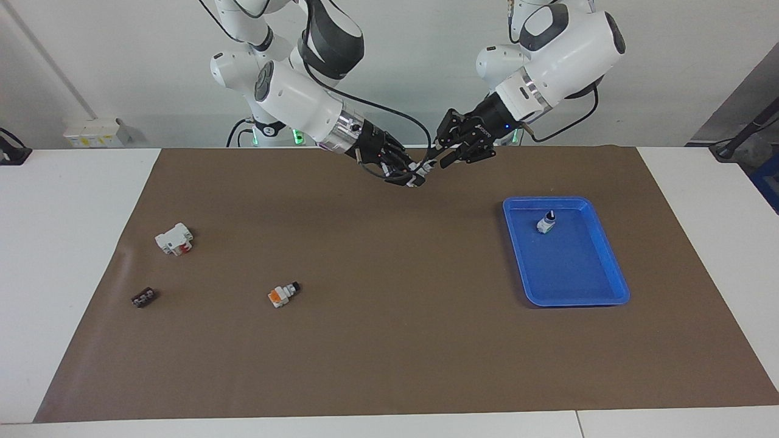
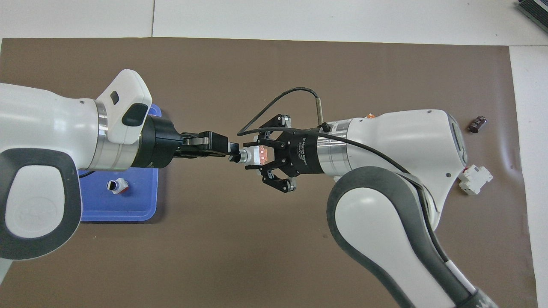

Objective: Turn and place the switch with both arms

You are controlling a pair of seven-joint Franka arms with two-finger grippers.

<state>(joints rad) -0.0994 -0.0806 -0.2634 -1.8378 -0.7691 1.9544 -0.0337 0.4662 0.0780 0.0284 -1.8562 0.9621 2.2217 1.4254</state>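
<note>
My right gripper (image 1: 415, 177) (image 2: 257, 156) is shut on the switch (image 1: 419, 177) (image 2: 253, 156), a white block with its orange face up in the overhead view, held in the air over the brown mat close to the robots. Its short knob points toward my left gripper (image 1: 439, 159) (image 2: 231, 150). The left gripper has its tips right at that knob end, with its wrist rolled so that it shows edge-on from above. Whether it touches or grips the knob does not show.
A blue tray (image 1: 608, 267) (image 2: 137, 209) toward the left arm's end holds a white black-knobbed switch (image 1: 546, 224) (image 2: 116, 186). Toward the right arm's end lie an orange-white switch (image 1: 283, 295), a white block with red (image 1: 174, 238) (image 2: 475, 179) and a small dark part (image 1: 143, 297) (image 2: 477, 124).
</note>
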